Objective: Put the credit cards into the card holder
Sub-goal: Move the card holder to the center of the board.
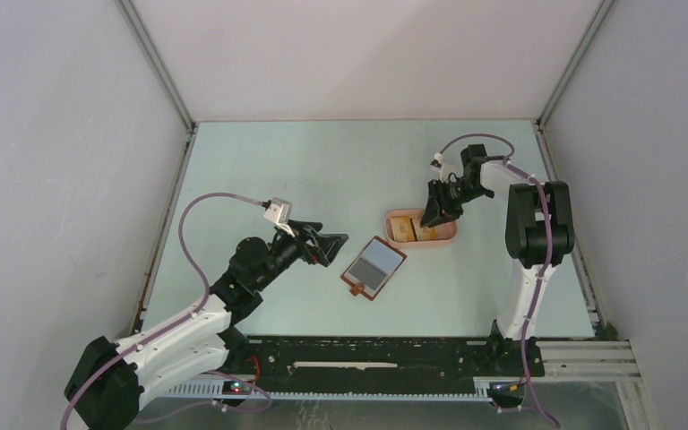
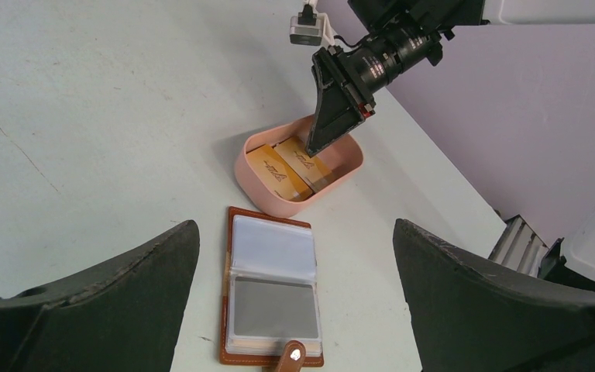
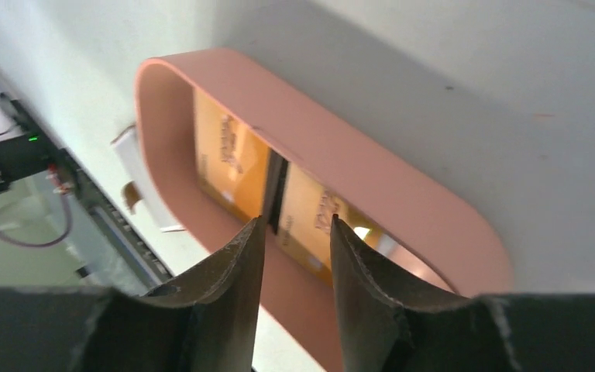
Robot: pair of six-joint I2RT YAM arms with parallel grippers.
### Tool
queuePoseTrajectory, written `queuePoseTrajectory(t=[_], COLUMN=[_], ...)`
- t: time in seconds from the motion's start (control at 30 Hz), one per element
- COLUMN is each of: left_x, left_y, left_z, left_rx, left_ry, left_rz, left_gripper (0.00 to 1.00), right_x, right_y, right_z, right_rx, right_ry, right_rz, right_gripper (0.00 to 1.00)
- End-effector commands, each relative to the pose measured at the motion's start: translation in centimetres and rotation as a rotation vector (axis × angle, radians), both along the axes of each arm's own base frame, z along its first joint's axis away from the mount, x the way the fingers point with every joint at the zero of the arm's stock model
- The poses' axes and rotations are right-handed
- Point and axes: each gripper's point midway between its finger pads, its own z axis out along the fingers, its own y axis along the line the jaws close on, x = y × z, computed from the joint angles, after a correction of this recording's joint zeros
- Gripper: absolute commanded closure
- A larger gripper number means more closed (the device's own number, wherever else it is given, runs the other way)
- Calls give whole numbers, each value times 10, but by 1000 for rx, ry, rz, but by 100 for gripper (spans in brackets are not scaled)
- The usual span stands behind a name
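Note:
The card holder (image 1: 374, 267) lies open on the table, brown leather with clear sleeves and a snap tab. A grey card (image 2: 273, 308) sits in its near sleeve. Two yellow-tan credit cards (image 2: 279, 172) lie in the pink oval tray (image 1: 448, 235); the right wrist view shows them (image 3: 228, 155) with a dark strip between. My right gripper (image 1: 434, 216) is tipped down into the tray, jaws a narrow gap apart (image 3: 297, 225) just over one yellow card, holding nothing. My left gripper (image 1: 327, 246) is wide open and empty, left of the card holder, which shows between its fingers (image 2: 294, 229).
The pink tray's rim (image 2: 249, 167) stands just beyond the card holder's far edge. The right arm's column (image 1: 537, 224) rises right of the tray. Side walls close in the table; a dark rail (image 1: 367, 358) runs along its near edge.

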Motion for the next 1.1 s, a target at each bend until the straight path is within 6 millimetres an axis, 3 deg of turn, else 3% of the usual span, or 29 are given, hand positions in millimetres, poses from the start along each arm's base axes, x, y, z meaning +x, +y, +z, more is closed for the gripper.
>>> queuePoseTrajectory(t=[0.0, 0.17, 0.33, 0.57, 0.8, 1.07], left_x=[1, 1, 1, 1, 1, 1], left_y=[-1, -2, -2, -1, -2, -1], left_z=[7, 8, 8, 8, 8, 7], left_rx=[-28, -27, -27, -29, -29, -30], left_ry=[-18, -22, -20, -22, -21, -14], left_rz=[-5, -8, -9, -4, -8, -6], left_gripper=[1, 1, 1, 1, 1, 1], right_x=[21, 22, 16, 18, 5, 5], right_y=[-22, -27, -17, 2, 30, 37], right_z=[9, 1, -6, 28, 33, 12], right_rx=[-198, -271, -230, -197, -30, 9], right_ry=[-147, -157, -116, -254, -183, -82], right_rz=[-28, -22, 2, 51, 89, 63], right_gripper=[54, 50, 48, 48, 48, 48])
